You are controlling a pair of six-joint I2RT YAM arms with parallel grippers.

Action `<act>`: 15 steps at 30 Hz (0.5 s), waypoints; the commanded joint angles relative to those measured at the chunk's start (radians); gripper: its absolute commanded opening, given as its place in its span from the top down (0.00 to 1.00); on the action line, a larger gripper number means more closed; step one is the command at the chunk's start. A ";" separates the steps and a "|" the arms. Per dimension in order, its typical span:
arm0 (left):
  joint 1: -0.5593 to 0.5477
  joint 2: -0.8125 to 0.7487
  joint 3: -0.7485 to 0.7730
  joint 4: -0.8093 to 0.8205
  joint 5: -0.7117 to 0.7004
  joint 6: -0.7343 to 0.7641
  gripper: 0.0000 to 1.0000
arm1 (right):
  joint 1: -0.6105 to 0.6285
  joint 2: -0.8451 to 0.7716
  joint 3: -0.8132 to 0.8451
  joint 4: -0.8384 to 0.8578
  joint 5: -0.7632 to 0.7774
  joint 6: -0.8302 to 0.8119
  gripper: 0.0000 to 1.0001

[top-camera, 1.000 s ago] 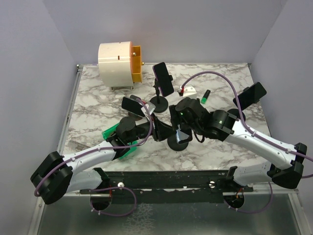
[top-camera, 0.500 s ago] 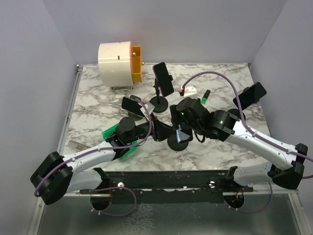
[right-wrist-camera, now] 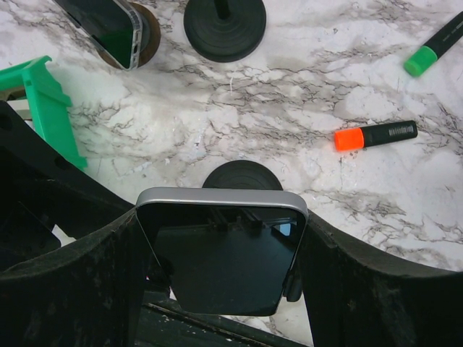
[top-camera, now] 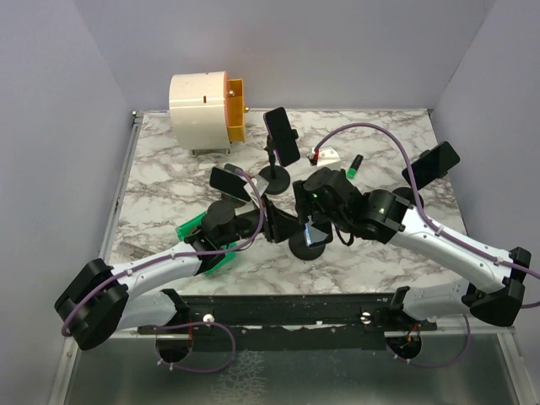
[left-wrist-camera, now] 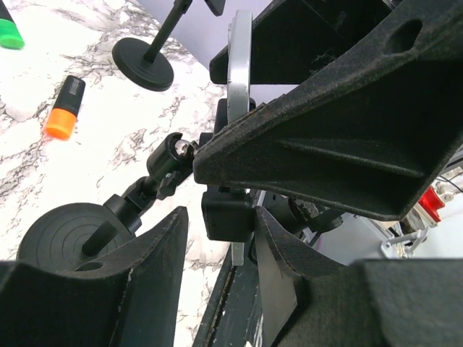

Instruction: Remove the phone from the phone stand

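The phone (right-wrist-camera: 217,260) sits upright in its stand (left-wrist-camera: 134,202), a little toward 5 o'clock from the middle of the tabletop (top-camera: 169,169), where both arms meet. The right tool (right-wrist-camera: 221,224) pinches the phone by its two long edges, a finger (right-wrist-camera: 362,289) pressed against each side. The stand's round base shows just beyond the phone's top edge.

The left tool (left-wrist-camera: 221,224) brackets the stand's clamp block (left-wrist-camera: 228,210). One finger is against the block and a sliver of tabletop shows beside the other, so I cannot tell whether it truly grips.

In the right wrist view an orange marker (right-wrist-camera: 375,134) lies at 2 o'clock from the phone. In the overhead view a second phone (top-camera: 282,135) stands on its own holder at 12 o'clock, well apart.
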 commanded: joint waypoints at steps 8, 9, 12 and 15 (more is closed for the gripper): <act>-0.009 0.016 0.032 0.026 0.021 0.015 0.63 | -0.004 0.006 -0.013 0.003 -0.022 0.000 0.55; -0.010 0.016 0.031 0.025 0.021 0.018 0.69 | -0.004 0.005 -0.013 0.003 -0.022 0.000 0.55; -0.011 0.010 0.020 0.026 0.017 0.026 0.87 | -0.004 0.007 -0.015 0.001 -0.020 0.004 0.57; -0.009 -0.009 -0.007 0.027 -0.022 0.022 1.00 | -0.004 0.004 -0.017 -0.008 -0.008 0.012 0.62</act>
